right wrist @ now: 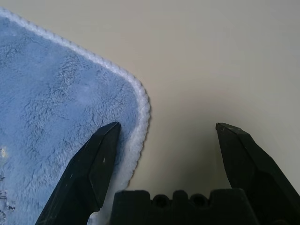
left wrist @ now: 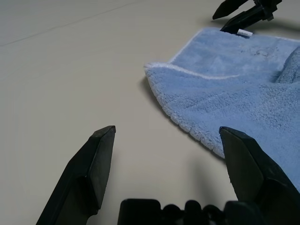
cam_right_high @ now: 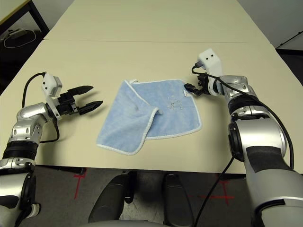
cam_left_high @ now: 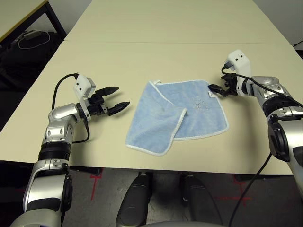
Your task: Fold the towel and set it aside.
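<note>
pale cream tabletop (cam_left_high: 142, 56) stretches out ahead of me, a thin seam running across its far part, with grey floor (cam_left_high: 113, 189) and red tape marks (cam_left_high: 94, 186) below its near edge. off past the far left corner i see another table (cam_left_high: 19, 16), and a white cable (cam_left_high: 35, 45) looped on something dark beneath it.

the light blue towel (cam_left_high: 199, 111) lies on the tabletop between my two hands, toward the near edge. its left part is turned over on itself in a slanting flap (cam_left_high: 154, 125), whose free corner points to the right and rests on the single layer. white stitching runs round the border, and a small white tag (cam_left_high: 211, 94) sits by the far right corner. a greyish speckled patch (cam_left_high: 201, 104) marks the right part.

my left gripper (cam_left_high: 119, 99) is released, its fingers spread wide and empty, just beside the towel's left side and pointing toward it. my right gripper (right wrist: 168, 125) is released too, fingers wide apart at the far right corner: one over the cloth, the other over bare tabletop, nothing grasped between them.
</note>
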Controlling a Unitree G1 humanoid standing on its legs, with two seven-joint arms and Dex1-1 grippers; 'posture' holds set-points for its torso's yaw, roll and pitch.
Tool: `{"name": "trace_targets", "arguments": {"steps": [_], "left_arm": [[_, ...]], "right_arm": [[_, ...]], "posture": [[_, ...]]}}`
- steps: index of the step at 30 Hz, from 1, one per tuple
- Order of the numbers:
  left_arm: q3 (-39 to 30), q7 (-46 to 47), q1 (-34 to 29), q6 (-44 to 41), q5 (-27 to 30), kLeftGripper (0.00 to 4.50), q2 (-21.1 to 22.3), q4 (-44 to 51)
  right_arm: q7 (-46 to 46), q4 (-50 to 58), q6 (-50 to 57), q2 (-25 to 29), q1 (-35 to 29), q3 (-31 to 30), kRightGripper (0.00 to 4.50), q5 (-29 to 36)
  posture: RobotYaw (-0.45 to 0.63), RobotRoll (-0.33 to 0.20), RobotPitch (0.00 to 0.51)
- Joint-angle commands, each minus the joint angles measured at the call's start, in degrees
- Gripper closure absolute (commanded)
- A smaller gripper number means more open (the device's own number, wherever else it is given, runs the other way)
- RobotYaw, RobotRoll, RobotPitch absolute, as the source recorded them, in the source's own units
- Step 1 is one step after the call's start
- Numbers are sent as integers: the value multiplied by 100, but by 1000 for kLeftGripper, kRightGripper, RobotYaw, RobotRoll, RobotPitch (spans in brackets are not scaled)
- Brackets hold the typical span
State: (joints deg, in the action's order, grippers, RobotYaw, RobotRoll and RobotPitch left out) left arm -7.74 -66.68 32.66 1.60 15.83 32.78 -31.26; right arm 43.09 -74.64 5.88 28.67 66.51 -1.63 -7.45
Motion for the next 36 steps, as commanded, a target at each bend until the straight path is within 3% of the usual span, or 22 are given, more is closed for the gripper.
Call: {"name": "trace_targets", "arguments": {"steps": [1, 9, 10, 13, 22, 23, 29, 36], "left_arm": [[76, 0, -186, -115, 68, 15, 7, 252], [70, 26, -287, -251, 81, 15, 44, 469], [58, 50, -272, -231, 77, 0, 40, 469], [40, 96, -237, -228, 85, 0, 30, 470], [89, 81, -237, -239, 74, 0, 15, 447], [96, 83, -230, -238, 70, 0, 7, 438], [132, 79, -210, -211, 57, 0, -35, 391], [249, 52, -111, -219, 47, 0, -138, 273]], "right_arm": [[-86, -144, 80, -92, 62, 5, 0, -62], [7, -189, 320, -170, 119, -87, 0, -207], [75, -196, 384, -176, 122, -114, 181, -238], [180, -197, 512, -180, 128, -150, 929, -297], [380, -133, 531, -99, 90, -33, 4319, -196], [418, -113, 528, -73, 82, 34, 4451, -133], [704, 93, 146, 107, -53, 483, 4451, 325], [1162, 671, -1028, 202, -665, 1088, 4451, 1036]], "posture": [[167, 0, 210], [174, 0, 213], [174, 0, 213], [174, 0, 215], [159, 0, 206], [156, 0, 205], [140, 0, 199], [100, 0, 191]]}}
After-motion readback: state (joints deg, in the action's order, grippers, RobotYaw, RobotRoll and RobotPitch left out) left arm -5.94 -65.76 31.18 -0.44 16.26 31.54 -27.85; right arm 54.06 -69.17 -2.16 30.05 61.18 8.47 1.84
